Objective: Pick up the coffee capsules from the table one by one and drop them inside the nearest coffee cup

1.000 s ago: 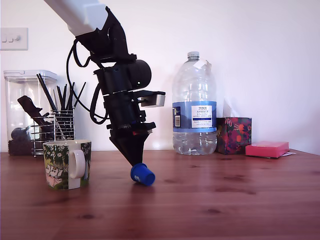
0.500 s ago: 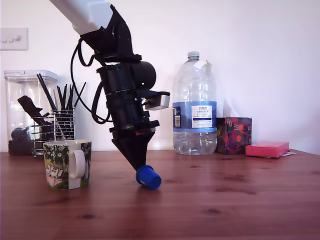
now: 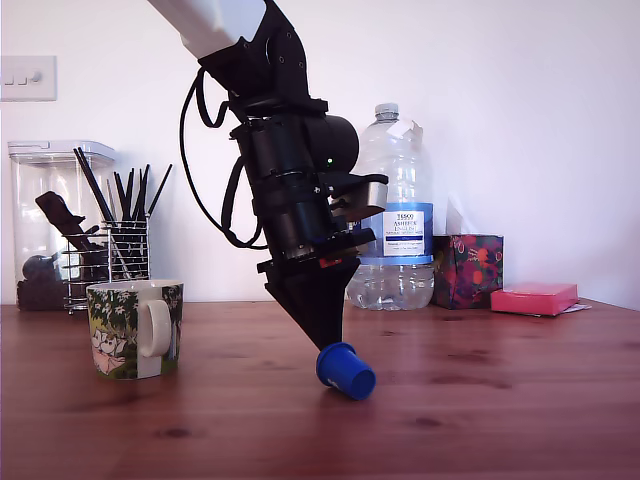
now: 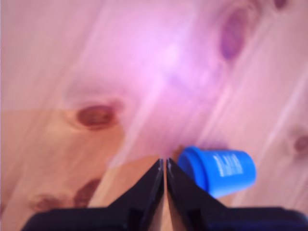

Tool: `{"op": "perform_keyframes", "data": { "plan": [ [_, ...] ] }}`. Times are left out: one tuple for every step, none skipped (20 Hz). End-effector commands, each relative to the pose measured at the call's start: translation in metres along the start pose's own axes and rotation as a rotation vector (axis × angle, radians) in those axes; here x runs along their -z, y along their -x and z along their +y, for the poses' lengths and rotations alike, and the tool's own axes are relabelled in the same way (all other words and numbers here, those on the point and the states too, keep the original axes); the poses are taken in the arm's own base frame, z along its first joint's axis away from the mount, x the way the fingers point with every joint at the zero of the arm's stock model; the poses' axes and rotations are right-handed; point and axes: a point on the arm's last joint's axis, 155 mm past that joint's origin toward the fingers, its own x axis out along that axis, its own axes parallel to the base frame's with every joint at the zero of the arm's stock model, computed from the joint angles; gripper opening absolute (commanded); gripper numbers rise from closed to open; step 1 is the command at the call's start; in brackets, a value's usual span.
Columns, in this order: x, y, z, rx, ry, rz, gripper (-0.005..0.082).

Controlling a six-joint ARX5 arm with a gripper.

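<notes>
A bright blue coffee capsule lies on its side on the reddish-brown table, well to the exterior view's right of the leafy coffee cup. My gripper points down at the table with its tip touching the capsule's rim end. In the wrist view the two black fingers meet, so the gripper is shut with nothing between them. There the blue capsule lies just beside the tip, outside the fingers, on the table.
Along the back wall stand a large water bottle, a wire holder of black sticks, a clear storage jar, a floral box and a flat pink box.
The arm has swung towards the exterior view's right, and the blue capsule has slid the same way at the shut tip, farther from the cup.
</notes>
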Motion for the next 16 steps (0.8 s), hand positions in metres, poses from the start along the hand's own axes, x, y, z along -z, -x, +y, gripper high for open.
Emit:
{"op": "perform_keyframes", "data": {
  "plan": [
    [-0.012,0.011,0.005,-0.019,0.023,-0.056,-0.0023],
    [-0.019,0.018,0.006,-0.028,0.03,-0.087,-0.0023],
    [-0.026,0.024,0.006,-0.034,0.044,-0.118,-0.0023],
    [-0.031,0.031,0.006,-0.036,0.055,-0.141,-0.0023],
    [-0.036,0.037,0.005,-0.04,0.053,-0.165,-0.0023],
    [-0.039,0.042,0.004,-0.045,0.053,-0.188,-0.0023],
    [-0.042,0.048,0.002,-0.047,0.05,-0.206,-0.0023],
    [-0.044,0.053,-0.001,-0.039,0.048,-0.223,-0.0023],
    [-0.045,0.059,-0.007,-0.02,0.041,-0.245,-0.0023],
    [-0.046,0.064,-0.01,-0.012,0.033,-0.276,-0.0023],
    [-0.045,0.071,-0.013,-0.015,0.024,-0.309,-0.0023],
    [-0.044,0.075,-0.016,-0.019,0.014,-0.348,-0.0023],
    [-0.043,0.084,-0.021,-0.012,-0.002,-0.404,-0.0023],
    [-0.042,0.091,-0.028,-0.004,-0.025,-0.466,-0.0023],
    [-0.04,0.099,-0.031,-0.009,-0.036,-0.527,-0.0023],
    [-0.037,0.105,-0.035,-0.018,-0.052,-0.581,-0.0023]
  ]
}}
